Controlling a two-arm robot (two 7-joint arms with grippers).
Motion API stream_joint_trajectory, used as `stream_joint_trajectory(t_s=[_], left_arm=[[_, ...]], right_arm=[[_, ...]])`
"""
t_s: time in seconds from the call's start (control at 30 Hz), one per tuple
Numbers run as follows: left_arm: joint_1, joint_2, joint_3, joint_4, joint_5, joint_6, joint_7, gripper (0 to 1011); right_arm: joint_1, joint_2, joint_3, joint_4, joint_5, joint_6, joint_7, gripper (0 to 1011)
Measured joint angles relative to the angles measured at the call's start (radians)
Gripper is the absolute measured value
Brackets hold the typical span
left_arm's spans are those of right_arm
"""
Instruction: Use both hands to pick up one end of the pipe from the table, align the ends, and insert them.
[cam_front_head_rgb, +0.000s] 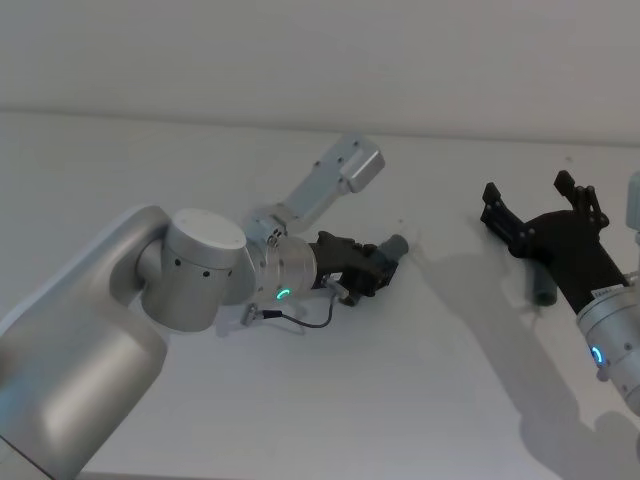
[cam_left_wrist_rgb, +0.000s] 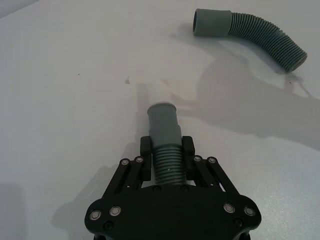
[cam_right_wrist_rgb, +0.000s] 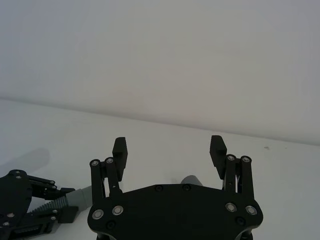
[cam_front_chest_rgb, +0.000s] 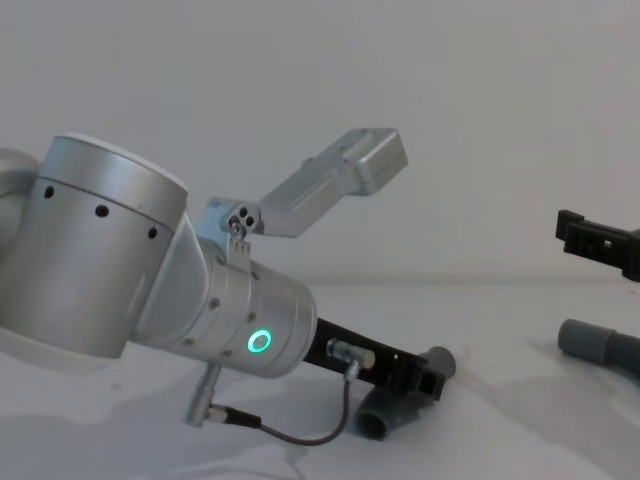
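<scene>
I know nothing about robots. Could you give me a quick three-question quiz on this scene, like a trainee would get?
1. True or false: the right gripper is shut on a pipe piece.
2. The left gripper holds a ribbed pipe piece. What colour is that piece's tip? A) white B) red C) green
3. Fill in: the other pipe piece, the one with the wider collar, lies on the ____.

Key
1. False: it is open and holds nothing.
2. A
3. table
</scene>
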Motion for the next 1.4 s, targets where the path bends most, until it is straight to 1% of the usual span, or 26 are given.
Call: stream_joint_trajectory(t_s=[0.43, 0.6, 0.83, 0.93, 1.0, 1.03, 1.17, 1.2, 1.4], left_arm=[[0.000, 0.000, 0.000, 0.000, 0.000, 0.000, -0.001, 348], [0.000, 0.000, 0.000, 0.000, 0.000, 0.000, -0.001, 348], [0.000, 0.000, 0.000, 0.000, 0.000, 0.000, -0.001, 348], [0.000, 0.000, 0.000, 0.000, 0.000, 0.000, -0.001, 348], [0.000, 0.000, 0.000, 0.000, 0.000, 0.000, -0.001, 347], [0.000, 0.000, 0.000, 0.000, 0.000, 0.000, -0.001, 348], [0.000, 0.000, 0.000, 0.000, 0.000, 0.000, -0.001, 348], [0.000, 0.000, 0.000, 0.000, 0.000, 0.000, -0.001, 348], [0.000, 0.000, 0.000, 0.000, 0.000, 0.000, -0.001, 348]], right_arm=[[0.000, 0.000, 0.000, 0.000, 0.000, 0.001, 0.000, 1004], [0.001, 0.004, 0.000, 0.000, -0.006, 0.017, 0.000, 1004], [0.008, 0.015, -0.003, 0.003, -0.016, 0.080, 0.001, 1004], [0.015, 0.022, -0.003, 0.009, -0.020, 0.127, 0.002, 1004], [0.018, 0.024, -0.003, 0.012, -0.022, 0.146, 0.003, 1004], [0.023, 0.026, -0.003, 0.018, -0.023, 0.168, 0.003, 1004], [0.034, 0.029, -0.003, 0.032, -0.023, 0.205, 0.005, 1004], [0.041, 0.029, -0.002, 0.041, -0.023, 0.225, 0.007, 1004], [0.068, 0.030, 0.001, 0.079, -0.019, 0.276, 0.021, 1004]])
